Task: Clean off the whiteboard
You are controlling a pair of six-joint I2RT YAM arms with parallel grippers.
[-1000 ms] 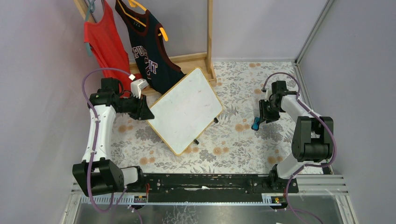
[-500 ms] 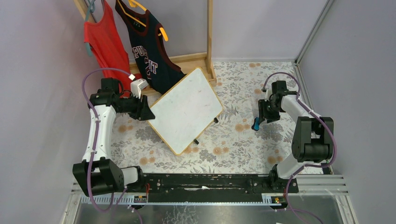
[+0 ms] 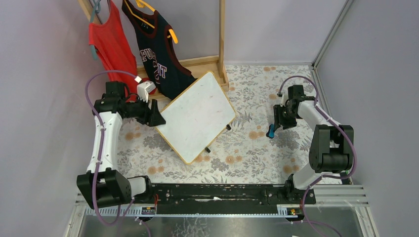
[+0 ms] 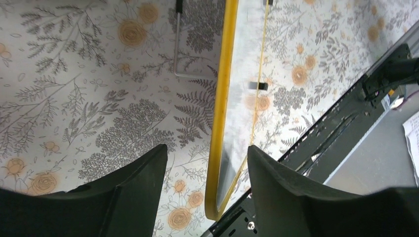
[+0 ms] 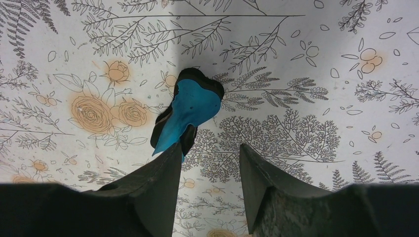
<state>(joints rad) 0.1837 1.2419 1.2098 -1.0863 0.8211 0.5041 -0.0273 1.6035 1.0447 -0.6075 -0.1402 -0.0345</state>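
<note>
The whiteboard (image 3: 197,116) lies turned like a diamond at the middle of the floral tablecloth, with a light-wood frame and only faint marks showing. My left gripper (image 3: 156,118) is open at the board's left corner. In the left wrist view the board's yellow frame (image 4: 222,98) runs edge-on between the open jaws of the gripper (image 4: 207,153), apart from both. My right gripper (image 3: 279,123) is open and empty. A blue eraser with a black pad (image 3: 270,131) lies just ahead of the gripper (image 5: 210,148), and the eraser (image 5: 190,106) sits at the left fingertip.
A wooden clothes rack (image 3: 222,39) stands at the back left with a red shirt (image 3: 111,47) and a navy jersey (image 3: 158,54). A thin metal stand wire (image 4: 176,49) shows under the board. The black base rail (image 3: 217,192) runs along the near edge.
My left arm has shifted slightly back and to the left at the board's corner. The board, the eraser and the right arm have not moved.
</note>
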